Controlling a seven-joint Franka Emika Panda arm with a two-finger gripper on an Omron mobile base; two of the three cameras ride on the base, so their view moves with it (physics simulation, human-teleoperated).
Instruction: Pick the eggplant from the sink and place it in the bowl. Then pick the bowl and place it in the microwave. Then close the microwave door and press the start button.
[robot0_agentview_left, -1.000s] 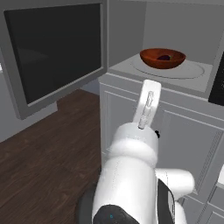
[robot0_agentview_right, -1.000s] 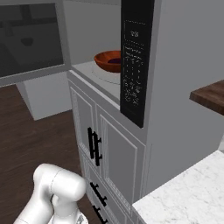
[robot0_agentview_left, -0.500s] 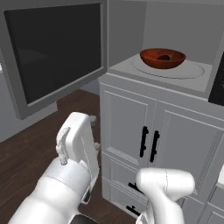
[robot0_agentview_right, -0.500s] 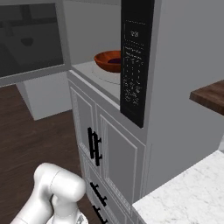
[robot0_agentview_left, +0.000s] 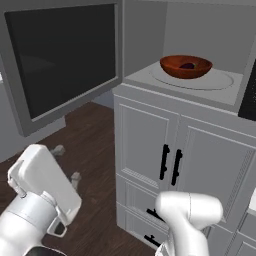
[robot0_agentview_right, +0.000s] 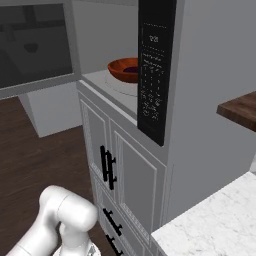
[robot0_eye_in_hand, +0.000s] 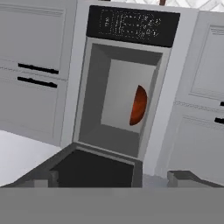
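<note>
Cabinet wall (robot0_agentview_left: 150, 145): pale grey panelled doors with black handles, below and beside the microwave.

Microwave (robot0_agentview_left: 200, 95): cavity open, light grey inside, black control panel (robot0_agentview_right: 156, 70) on its right edge. In the hand view the whole unit appears rolled on its side, panel at the top.

Microwave door (robot0_agentview_left: 65, 60): swung fully out to the left, dark glass facing the room, well clear of the cavity.

Arm: folded low in front of the cabinets. The white gripper sits bottom left of the left base view, with the elbow at bottom centre.

Bowl (robot0_agentview_left: 186, 66): reddish-brown wood, resting on the round glass turntable (robot0_agentview_left: 220, 82) inside the cavity.

Eggplant (robot0_agentview_left: 188, 65): a small dark shape lying in the bowl, barely visible over the rim.

End effector (robot0_eye_in_hand: 111, 177): fingers spread as wide as they go, nothing between them. It is backed off from the microwave, looking into the cavity across the open door's edge.

Step in hand, by my reading: the eggplant is in the bowl and the bowl is in the microwave, so closing the door comes next. That calls for getting the hand behind the outer face of the door, near its free edge, and sweeping it right until it shuts. Then a fingertip goes to the start button on the black panel.
</note>
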